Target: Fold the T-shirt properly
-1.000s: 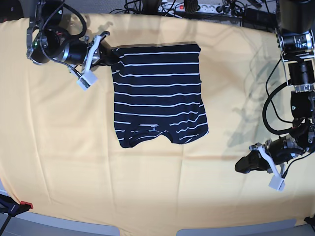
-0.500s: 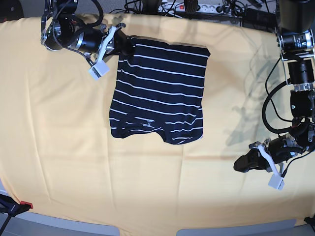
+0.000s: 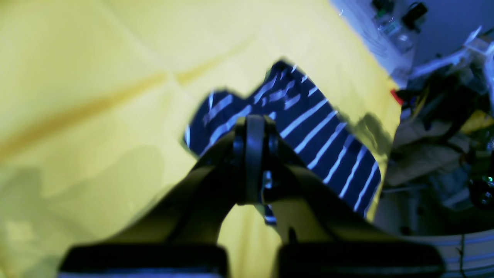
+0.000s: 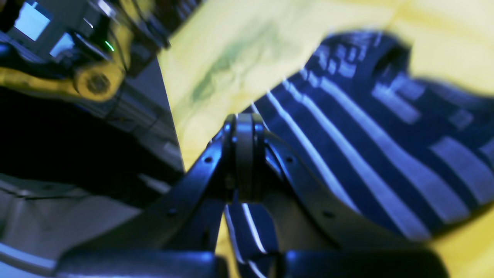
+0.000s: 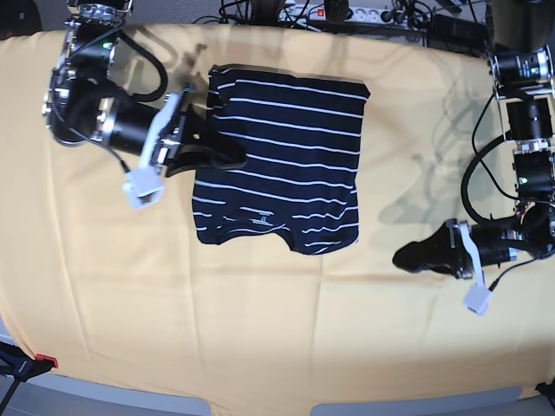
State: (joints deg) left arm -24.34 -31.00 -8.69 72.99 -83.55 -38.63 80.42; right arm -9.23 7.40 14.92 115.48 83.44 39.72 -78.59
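Navy white-striped cloth T-shirt [image 5: 277,160] folded flat on yellow cloth [image 5: 260,329], right gripper [image 5: 227,160] pressed together over its left edge, left gripper [image 5: 408,256] pressed together, well clear of the shirt.

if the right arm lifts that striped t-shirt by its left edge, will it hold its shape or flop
Probably flop: the T-shirt is thin cloth lying flat in folded layers, with a wavy bottom edge. Lifted at one edge, the layers would likely sag and slide apart. It looks light, so a push from the right tool may bunch it or drag it across the yellow cloth.
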